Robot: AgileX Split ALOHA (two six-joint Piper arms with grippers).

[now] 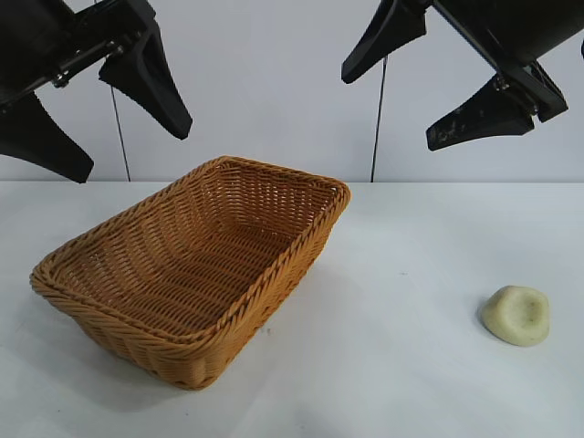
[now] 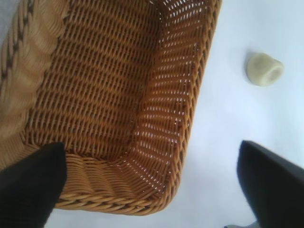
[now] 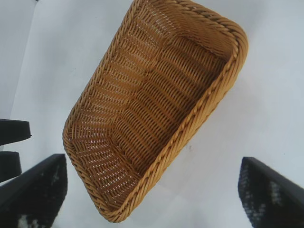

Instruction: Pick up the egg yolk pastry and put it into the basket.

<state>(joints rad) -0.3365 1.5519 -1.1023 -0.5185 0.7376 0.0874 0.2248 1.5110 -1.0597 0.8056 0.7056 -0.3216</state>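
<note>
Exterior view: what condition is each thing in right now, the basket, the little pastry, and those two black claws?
basket: upright on the table, nothing inside.
egg yolk pastry: lying on the table, apart from the basket, untouched.
left gripper: raised above the table, open, holding nothing.
right gripper: raised above the table, open, holding nothing.
table: white, bearing the basket and pastry.

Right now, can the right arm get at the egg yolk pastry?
Probably yes. The pastry lies alone on the table, apart from the basket, and the open right gripper hangs above with nothing between.
</note>
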